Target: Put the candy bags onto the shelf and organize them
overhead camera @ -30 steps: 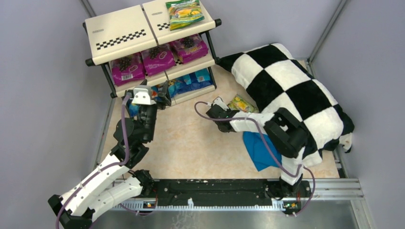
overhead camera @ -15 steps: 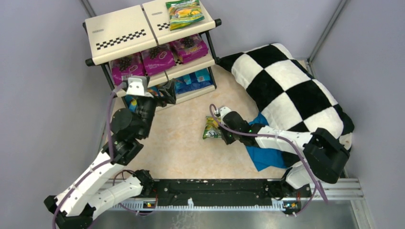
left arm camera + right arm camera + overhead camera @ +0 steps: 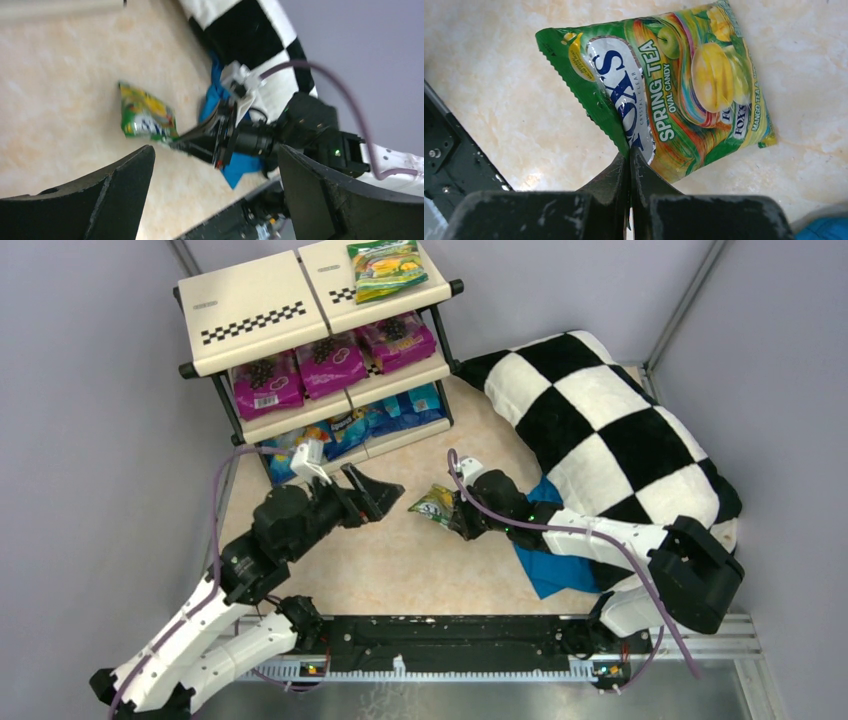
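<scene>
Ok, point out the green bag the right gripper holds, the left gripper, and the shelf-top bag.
green bag (image 3: 684,95), right wrist view, middle of its printed face.
left gripper (image 3: 216,149), left wrist view, midway between its open fingertips.
shelf-top bag (image 3: 386,268), top external view, packet's centre.

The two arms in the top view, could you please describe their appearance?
The left arm and right arm have white links with black joints; a purple cable loops along each. Both end in black wedge-shaped fingers.
</scene>
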`<state>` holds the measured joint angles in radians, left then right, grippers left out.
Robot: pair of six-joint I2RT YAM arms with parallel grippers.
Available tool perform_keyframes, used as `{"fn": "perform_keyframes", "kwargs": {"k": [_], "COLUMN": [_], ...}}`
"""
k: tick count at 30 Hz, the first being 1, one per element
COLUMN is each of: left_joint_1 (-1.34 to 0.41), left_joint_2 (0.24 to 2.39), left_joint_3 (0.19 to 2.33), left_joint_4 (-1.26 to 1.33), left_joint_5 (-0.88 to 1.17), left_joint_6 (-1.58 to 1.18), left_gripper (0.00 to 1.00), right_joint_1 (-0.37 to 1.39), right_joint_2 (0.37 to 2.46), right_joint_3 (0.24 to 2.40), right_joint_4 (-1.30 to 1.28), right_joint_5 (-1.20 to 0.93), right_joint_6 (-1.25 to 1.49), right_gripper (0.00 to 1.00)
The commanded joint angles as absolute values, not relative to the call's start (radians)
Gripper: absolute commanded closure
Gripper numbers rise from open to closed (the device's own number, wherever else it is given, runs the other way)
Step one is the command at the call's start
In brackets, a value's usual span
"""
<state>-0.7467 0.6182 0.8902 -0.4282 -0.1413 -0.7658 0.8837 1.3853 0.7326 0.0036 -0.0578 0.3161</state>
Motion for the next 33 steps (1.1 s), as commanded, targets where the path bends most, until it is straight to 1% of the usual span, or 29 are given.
{"fn": "perform_keyframes", "kwargs": {"k": [1, 4, 6, 7, 9, 11, 14, 17, 18, 19, 22, 27, 31, 33], "left_joint_1": [-0.75, -0.75, -0.75, -0.75, -0.75, -0.751, -0.78, -0.846, -0.872, -0.908, -0.945, -0.946, -0.946, -0.946], "left_joint_2": [0.572, 0.552, 0.547, 0.549, 0.582, 0.677, 0.868, 1.006, 1.027, 1.042, 1.076, 1.151, 1.205, 1.214], "left_joint_3": [0.774, 0.666, 0.566, 0.507, 0.391, 0.337, 0.404, 0.47, 0.474, 0.469, 0.438, 0.434, 0.434, 0.426], "left_joint_4": [-0.436, -0.375, -0.308, -0.235, -0.006, 0.084, 0.085, 0.096, 0.092, 0.094, 0.118, 0.082, 0.128, 0.154], "left_joint_5": [-0.015, -0.01, 0.021, 0.051, 0.109, 0.153, 0.168, 0.078, 0.026, -0.074, -0.2, -0.257, -0.278, -0.283], "left_joint_6": [-1.097, -1.249, -1.414, -1.493, -1.61, -1.698, -1.672, -1.658, -1.69, -1.73, -1.844, -1.982, -2.03, -2.048], "left_gripper": [0.01, 0.01, 0.01, 0.01, 0.01, 0.01, 0.01, 0.01, 0.01, 0.01, 0.01, 0.07, 0.17, 0.17], "right_joint_1": [0.891, 0.891, 0.893, 0.891, 0.891, 0.891, 0.891, 0.891, 0.892, 0.891, 0.892, 0.891, 0.891, 0.891], "right_joint_2": [1.368, 1.368, 1.364, 1.363, 1.352, 1.339, 1.323, 1.309, 1.303, 1.292, 1.254, 1.253, 1.282, 1.282], "right_joint_3": [0.747, 0.735, 0.724, 0.721, 0.715, 0.704, 0.677, 0.661, 0.66, 0.656, 0.633, 0.621, 0.632, 0.629], "right_joint_4": [0.113, 0.145, 0.159, 0.163, 0.164, 0.169, 0.185, 0.181, 0.173, 0.169, 0.179, 0.188, 0.184, 0.189], "right_joint_5": [-0.13, -0.16, -0.175, -0.181, -0.189, -0.186, -0.193, -0.2, -0.196, -0.187, -0.167, -0.157, -0.163, -0.166], "right_joint_6": [0.336, 0.344, 0.342, 0.337, 0.323, 0.309, 0.289, 0.271, 0.263, 0.259, 0.248, 0.232, 0.224, 0.223], "right_gripper": [1.0, 1.0, 1.0, 1.0, 1.0, 1.0, 1.0, 1.0, 1.0, 1.0, 1.0, 1.0, 1.0, 1.0]}}
